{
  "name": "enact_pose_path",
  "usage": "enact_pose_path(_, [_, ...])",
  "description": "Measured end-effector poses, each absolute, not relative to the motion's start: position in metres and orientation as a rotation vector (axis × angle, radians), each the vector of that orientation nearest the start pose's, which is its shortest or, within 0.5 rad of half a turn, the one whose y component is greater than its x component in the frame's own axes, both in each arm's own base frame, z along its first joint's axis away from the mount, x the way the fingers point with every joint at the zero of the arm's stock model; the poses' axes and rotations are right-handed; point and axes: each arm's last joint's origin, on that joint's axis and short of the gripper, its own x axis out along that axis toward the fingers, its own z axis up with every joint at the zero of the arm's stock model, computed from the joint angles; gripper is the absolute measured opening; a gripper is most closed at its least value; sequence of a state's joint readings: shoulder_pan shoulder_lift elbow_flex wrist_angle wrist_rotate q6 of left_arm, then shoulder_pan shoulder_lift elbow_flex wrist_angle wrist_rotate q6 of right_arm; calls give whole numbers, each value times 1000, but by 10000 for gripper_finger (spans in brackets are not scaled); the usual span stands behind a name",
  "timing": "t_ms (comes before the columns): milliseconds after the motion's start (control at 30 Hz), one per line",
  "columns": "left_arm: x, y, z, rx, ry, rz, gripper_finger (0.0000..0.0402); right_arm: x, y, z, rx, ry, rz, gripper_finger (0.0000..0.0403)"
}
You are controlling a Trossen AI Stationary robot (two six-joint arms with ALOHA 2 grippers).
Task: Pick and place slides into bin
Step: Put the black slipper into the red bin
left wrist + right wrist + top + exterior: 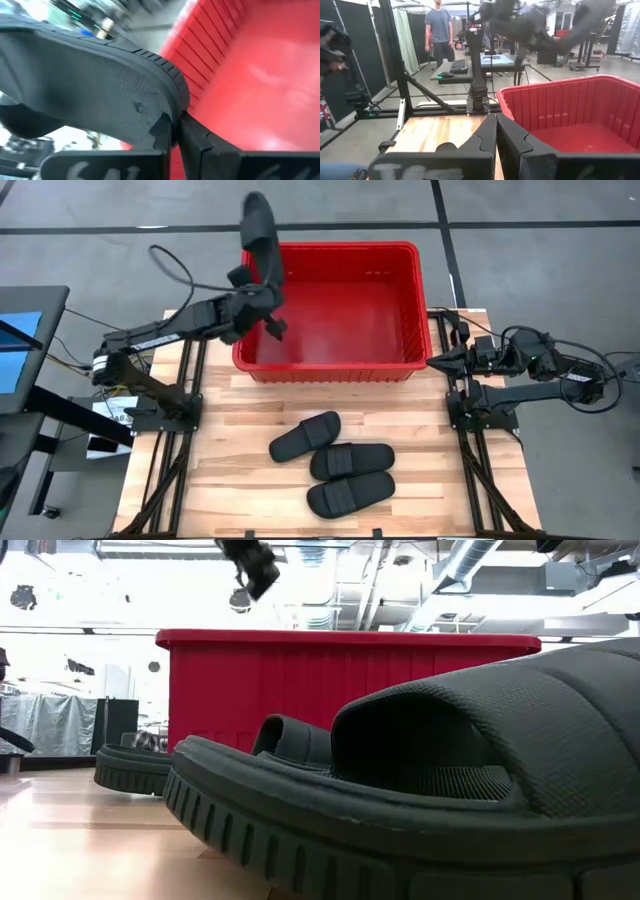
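My left gripper (265, 298) is shut on one black slide (260, 230) and holds it in the air over the left wall of the red bin (400, 260). In the left wrist view the slide's textured sole (90, 85) fills the left half of the picture, with the bin's red inside (260, 75) beyond it. Three more slides lie sole-down on the table in front of the bin: one (305, 435), a second (352, 460) and a third (350, 493). My right gripper (440, 360) waits shut at the table's right edge, beside the bin. My left gripper pinches the rim of the slide's sole (169, 120) at one end, between its two fingers (200, 142). The fingers come from the table's left, slanting slightly down. The slide is lifted clear and stretches from the gripper toward the far edge, above the bin's rim.
The bin stands at the far middle of the wooden table (230, 480). Bare table lies at the near left. Beyond the table, a person (439, 30) stands by a desk (485, 62) in the room.
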State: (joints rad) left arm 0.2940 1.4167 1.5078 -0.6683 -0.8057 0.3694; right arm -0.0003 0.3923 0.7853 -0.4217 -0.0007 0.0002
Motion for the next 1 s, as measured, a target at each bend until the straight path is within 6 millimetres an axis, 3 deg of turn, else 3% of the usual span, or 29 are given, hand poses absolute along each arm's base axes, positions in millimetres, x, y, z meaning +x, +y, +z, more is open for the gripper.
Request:
enact_pose_path(300, [313, 131, 328, 448, 1082, 821, 4, 76, 0, 350, 0, 35, -1, 0])
enact_pose_path(567, [323, 152, 271, 396, 1380, 758, 4, 76, 0, 350, 0, 35, 0, 0])
enact_pose_path(1000, [307, 172, 258, 179, 1473, 720, 4, 76, 0, 350, 0, 42, 0, 0])
